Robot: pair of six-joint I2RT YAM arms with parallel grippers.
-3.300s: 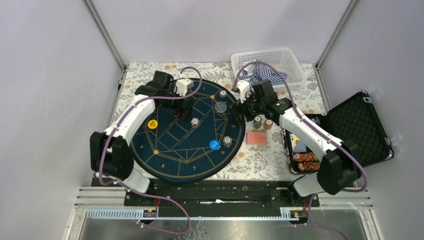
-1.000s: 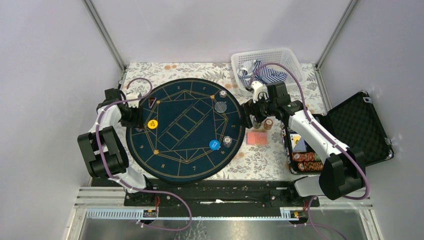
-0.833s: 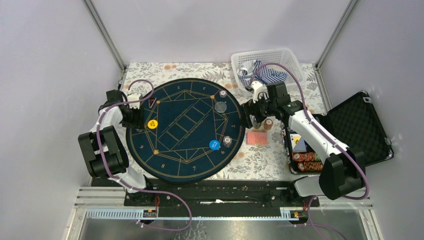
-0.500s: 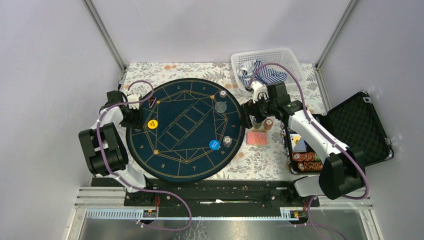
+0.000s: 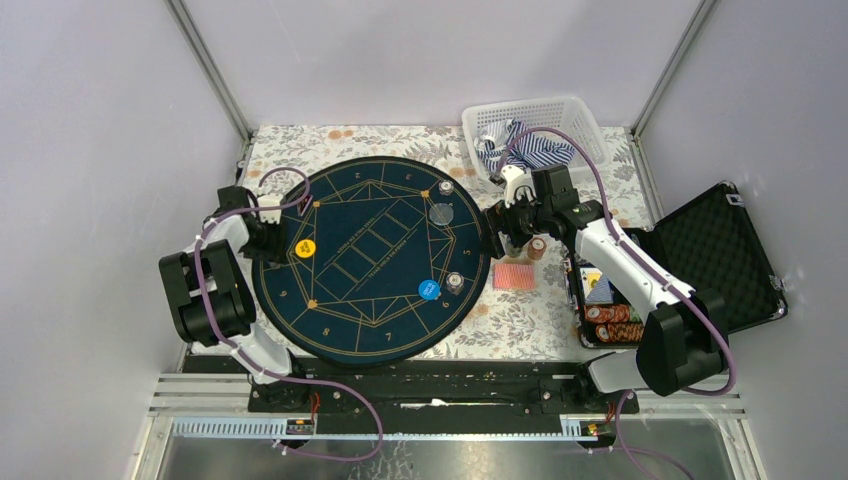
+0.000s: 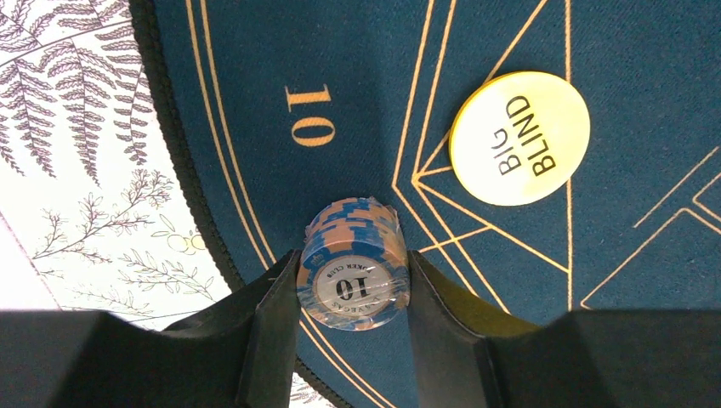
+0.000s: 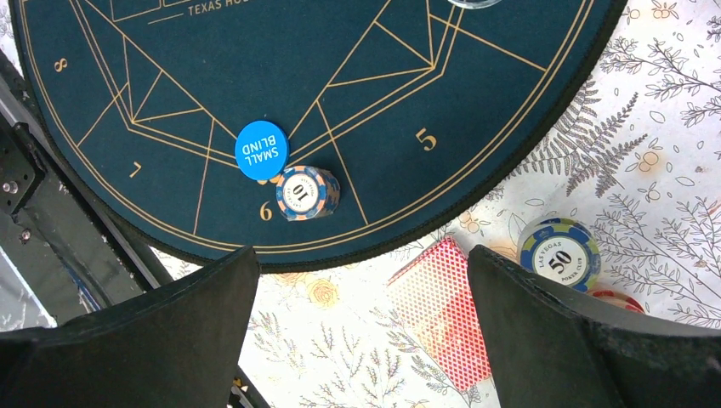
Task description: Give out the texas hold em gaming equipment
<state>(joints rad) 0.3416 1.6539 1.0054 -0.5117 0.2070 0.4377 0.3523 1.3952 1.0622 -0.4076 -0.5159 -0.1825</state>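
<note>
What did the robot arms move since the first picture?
The left fingers carried a chip stack from the middle of the mat to its left edge, beside the yellow disc, and still grip it. The right fingers shifted slightly right, still open. The blue disc, cards and other stacks stayed put.

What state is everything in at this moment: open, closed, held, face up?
left fingers: closed on the 10 chip stack.
right fingers: wide open, holding nothing.
case: open, lid laid back.
card deck: face down on the tablecloth.
Big Blind disc: flat on the mat, label up.
Small Blind disc: flat on the mat, label up.
</note>
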